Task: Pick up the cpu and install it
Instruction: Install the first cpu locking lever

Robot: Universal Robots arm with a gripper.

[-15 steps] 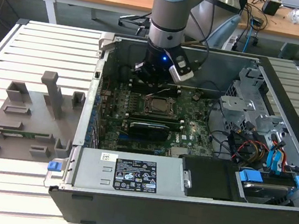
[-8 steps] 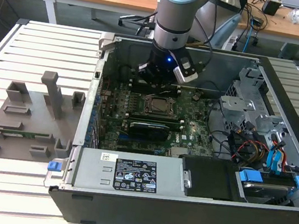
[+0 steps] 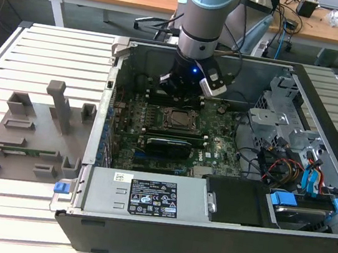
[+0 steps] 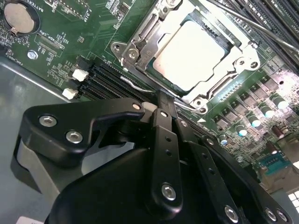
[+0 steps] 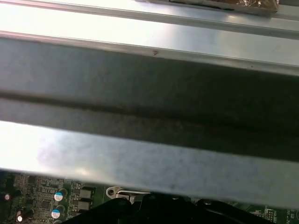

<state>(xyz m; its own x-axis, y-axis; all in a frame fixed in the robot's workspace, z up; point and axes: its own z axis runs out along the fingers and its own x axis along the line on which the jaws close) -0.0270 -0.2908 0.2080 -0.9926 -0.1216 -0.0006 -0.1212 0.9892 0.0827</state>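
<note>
We find the cpu (image 4: 194, 56) already lying flat in the motherboard socket (image 4: 140, 35), inside the open computer case (image 3: 100, 148), so the pick and place look done; whether the retention lever (image 4: 140, 86) is latched we cannot tell. The gripper (image 4: 161, 100) hangs just above the socket's edge, holding nothing, its fingers drawn together. Room is tight: the case wall (image 5: 140, 88) sits close behind the wrist and the memory slots (image 4: 105, 79) flank the socket.

Print covers the black label (image 3: 146, 197) on the power supply (image 3: 146, 196), nothing legible; board (image 4: 56, 42) lettering too fine.
</note>
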